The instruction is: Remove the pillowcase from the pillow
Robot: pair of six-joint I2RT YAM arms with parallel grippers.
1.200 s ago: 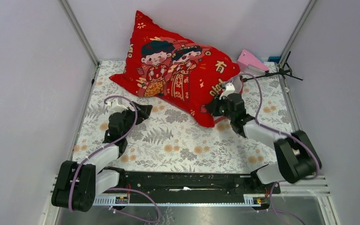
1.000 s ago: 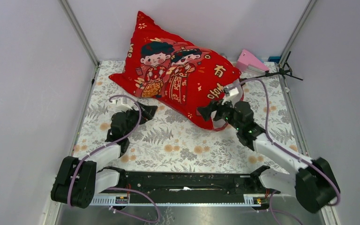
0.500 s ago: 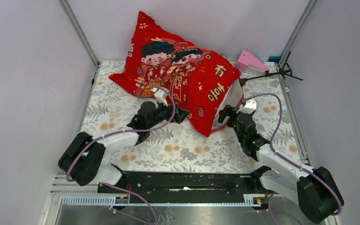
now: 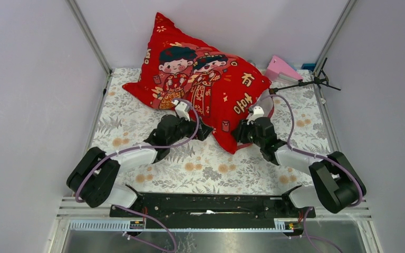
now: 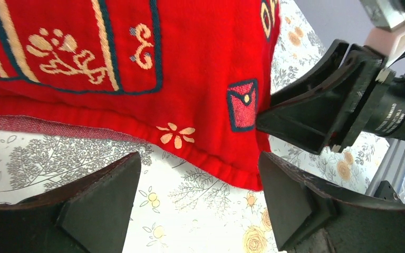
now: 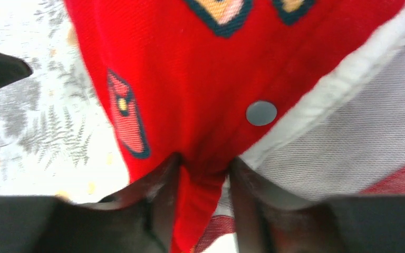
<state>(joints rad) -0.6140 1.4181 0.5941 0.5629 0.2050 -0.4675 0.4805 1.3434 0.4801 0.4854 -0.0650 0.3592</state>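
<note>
We see the red pillowcase (image 4: pixel 200 89) lying at the far middle of the counter (image 4: pixel 200 158), propped against the back wall, its printed figures facing up. Its near corner points toward the arms, and both hands meet there.

The right hand (image 4: pixel 241 134) is closed on that corner. In the right wrist view, its two fingers press together on a narrow fold of red cloth at the opening edge (image 6: pixel 200 205), with the fold squeezed between them. Just above the grip we see a round grey snap button (image 6: pixel 261 113) on the red hem. Beside it, the white pillow (image 6: pixel 364 132) shows inside the open mouth of the pillowcase. The pillow is otherwise covered, and in the top view we can hardly see any of it.

The left hand (image 4: pixel 204 128) is spread wide and holds nothing. In its own wrist view, the two dark fingers stand well apart low in the picture (image 5: pixel 198 203). The lower hem of the pillowcase runs across just ahead of the gap, with flowered counter showing between the fingers. We cannot tell whether either fingertip touches the cloth. The right hand (image 5: pixel 321 110) shows at the right of that view, its tip against the red corner.
</note>
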